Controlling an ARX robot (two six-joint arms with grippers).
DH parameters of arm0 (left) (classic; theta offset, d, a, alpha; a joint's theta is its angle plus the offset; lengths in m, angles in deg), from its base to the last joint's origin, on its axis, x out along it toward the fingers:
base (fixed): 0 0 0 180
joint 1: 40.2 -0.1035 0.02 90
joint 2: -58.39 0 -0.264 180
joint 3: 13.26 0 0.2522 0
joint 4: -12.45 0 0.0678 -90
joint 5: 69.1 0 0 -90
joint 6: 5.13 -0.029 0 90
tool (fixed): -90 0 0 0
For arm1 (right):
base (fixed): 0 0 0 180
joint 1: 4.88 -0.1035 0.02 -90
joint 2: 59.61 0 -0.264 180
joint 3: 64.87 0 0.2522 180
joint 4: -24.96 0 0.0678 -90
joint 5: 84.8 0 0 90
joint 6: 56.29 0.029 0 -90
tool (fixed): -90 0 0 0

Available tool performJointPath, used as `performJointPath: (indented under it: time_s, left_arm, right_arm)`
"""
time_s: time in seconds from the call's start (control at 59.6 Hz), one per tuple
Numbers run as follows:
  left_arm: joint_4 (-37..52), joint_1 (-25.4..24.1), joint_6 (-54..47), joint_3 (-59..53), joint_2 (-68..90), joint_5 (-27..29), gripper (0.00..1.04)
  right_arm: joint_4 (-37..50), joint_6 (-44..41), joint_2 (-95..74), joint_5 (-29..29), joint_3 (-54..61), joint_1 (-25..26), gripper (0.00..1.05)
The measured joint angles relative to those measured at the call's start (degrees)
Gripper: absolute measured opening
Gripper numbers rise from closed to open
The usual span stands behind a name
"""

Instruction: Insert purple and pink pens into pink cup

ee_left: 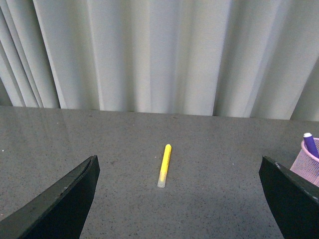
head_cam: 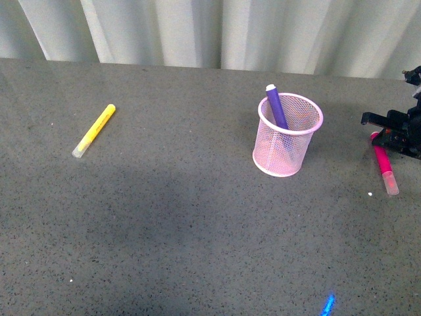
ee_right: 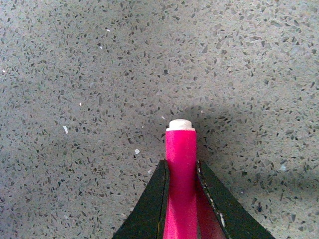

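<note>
The pink pen lay on the table at the right edge of the front view. The right gripper was closed on its upper end, fingers pressing both sides. Right of centre, the purple pen stood tilted inside the pink cup. The left gripper was spread wide. A yellow marker lay at the upper left.

The table lies bare between the pink cup and the pink pen at the right, leaving open passage there. The purple pen leans on the cup's far left rim and stands above it, but the near and right part of the mouth is free. The yellow marker lies well apart to the left; a curtain closes the far edge.
</note>
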Motion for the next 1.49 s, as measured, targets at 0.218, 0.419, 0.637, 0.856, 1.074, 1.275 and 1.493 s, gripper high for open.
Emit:
performJointPath:
  time_s: [0.218,0.419,0.637,0.856,1.074,1.275,1.493]
  left_arm:
    - [0.00,0.00,0.00,0.00,0.00,0.00,0.98]
    - [0.00,0.00,0.00,0.00,0.00,0.00,0.98]
    - [0.00,0.00,0.00,0.00,0.00,0.00,0.98]
    - [0.00,0.00,0.00,0.00,0.00,0.00,0.98]
    - [0.00,-0.02,0.00,0.00,0.00,0.00,0.98]
    - [0.00,0.00,0.00,0.00,-0.02,0.00,0.98]
    - [0.00,0.00,0.00,0.00,0.00,0.00,0.98]
  right_arm:
    - [7.17,-0.04,2.84,-0.96,4.33,0.59,0.11]
    - [21.31,0.96,13.33,1.42,12.11,0.15,0.11]
    - [36.06,1.95,26.84,3.32,20.28,-4.02,0.10]
    - [47.19,-3.54,30.49,3.72,23.54,-10.62,0.10]
    - [53.77,-9.44,22.53,4.24,21.05,-14.47,0.10]
    - [57.81,-9.92,15.56,6.03,17.81,-16.39,0.10]
    - [61.40,-7.45,11.34,7.06,16.28,-20.50,0.10]
